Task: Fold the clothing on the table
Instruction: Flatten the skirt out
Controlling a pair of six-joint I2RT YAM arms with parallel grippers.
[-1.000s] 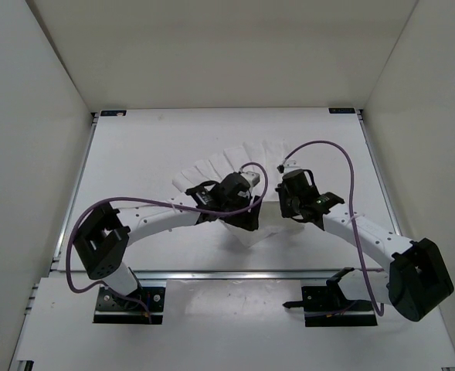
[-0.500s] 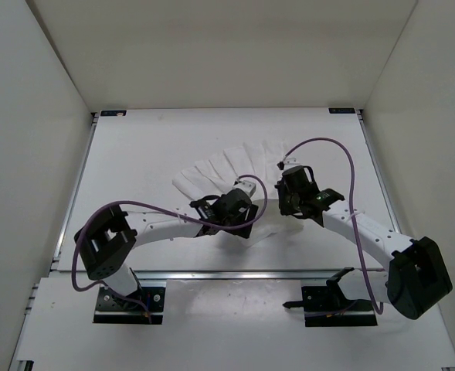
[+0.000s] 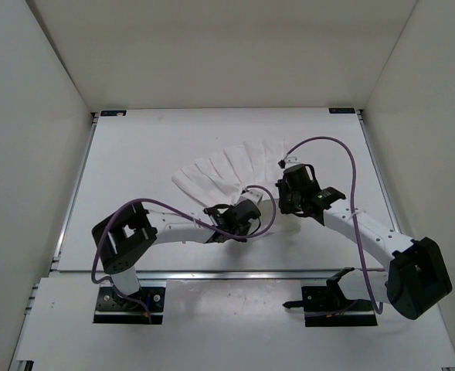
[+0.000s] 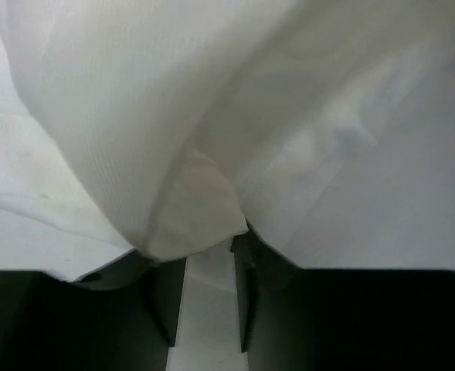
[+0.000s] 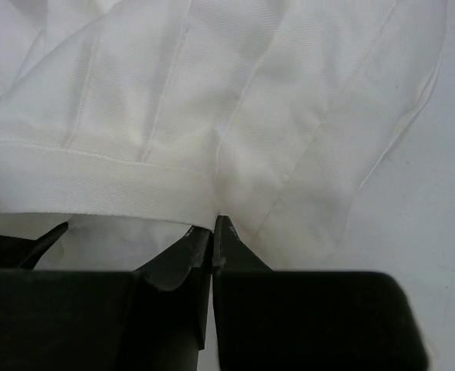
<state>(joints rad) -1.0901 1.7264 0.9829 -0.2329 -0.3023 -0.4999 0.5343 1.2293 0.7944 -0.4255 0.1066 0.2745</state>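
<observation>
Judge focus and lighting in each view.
Top external: sharp and evenly lit, but the white clothing barely stands out from the white table. Left wrist: fabric too close, soft and blurred; the left tool is a dark shape. Right wrist: weave and hem crisp; the right tool underexposed, nearly black.

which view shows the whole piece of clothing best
Top external: the clothing lies fanned out on the table, with most of its outline visible. The left wrist view shows only a bunched fold up close. The right wrist view shows only a hemmed band and creases.
</observation>
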